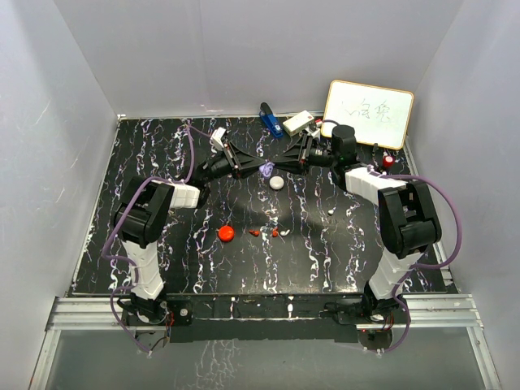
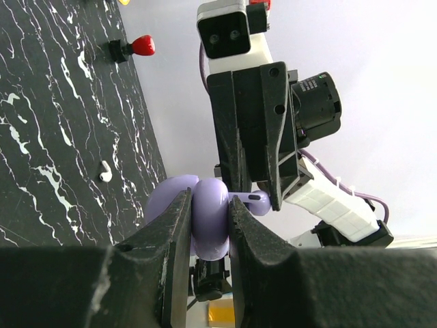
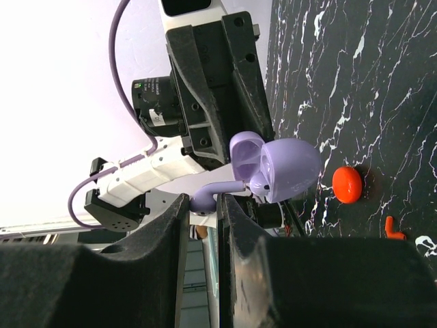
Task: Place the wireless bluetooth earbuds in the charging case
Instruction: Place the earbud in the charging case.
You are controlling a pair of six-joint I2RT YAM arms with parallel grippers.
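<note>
Toward the far edge of the bench (image 1: 341, 252), the left gripper (image 2: 208, 212) clamped the purple case (image 3: 290, 167); the right gripper (image 3: 203, 205) pinched a purple earbud (image 3: 218, 190), which I reckoned wanted squaring to its socket.

Beyond my right claw (image 1: 283, 162), in the far right corner of the black, white-veined marble-patterned tabletop (image 1: 138, 146), sits a wood-framed white dry-erase board (image 1: 368, 114) with dark scribbles. Just in front of its lower edge, well to the right of that claw, a black marker with a red cap (image 1: 388, 162) stands on end. Straight past the spot where my left claw (image 1: 258, 168) meets the right one, near the back wall, lie a blue plastic clip-like piece (image 1: 269, 119) and, just right of it, a small white rectangular box (image 1: 297, 122), with plain pale walls (image 1: 244, 49) around the table.
</note>
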